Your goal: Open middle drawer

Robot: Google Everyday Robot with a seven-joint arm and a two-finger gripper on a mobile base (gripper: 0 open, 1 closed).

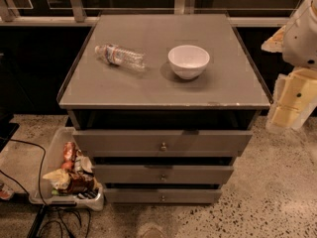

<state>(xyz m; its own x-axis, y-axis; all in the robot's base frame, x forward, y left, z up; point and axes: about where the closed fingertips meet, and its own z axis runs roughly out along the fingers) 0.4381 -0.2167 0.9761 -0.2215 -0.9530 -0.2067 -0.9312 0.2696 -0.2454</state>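
1. Gripper (291, 103): hangs at the right margin of the camera view, off the cabinet's (163, 90) right top corner. It touches nothing. Apart or together: apart.
2. Middle drawer (163, 173): lies below and to the left of the gripper, well apart from it. It is the second of three grey fronts, and its knob (163, 177) sits at centre.
3. Drawer state (judgement): the front sits in step with the top drawer (162, 142) and the bottom drawer (162, 196). Only a thin dark slot shows above it and no box interior is visible, so I read it as closed.
4. Progress (judgement): nothing done yet. The gripper has no contact with the knob and is not lined up with it.
5. Left to do (judgement): bring the gripper down and leftward to the cabinet face, level with the second knob. Close on that knob, not the larger one above it or the one below, then pull straight out.
6. Left of the gripper, on the cabinet top: a white bowl (188, 61), and beyond it a water bottle (120, 57) on its side. Neither is in the pull path.
7. Far left and below the gripper, on the floor: a bin of snacks (67, 177).
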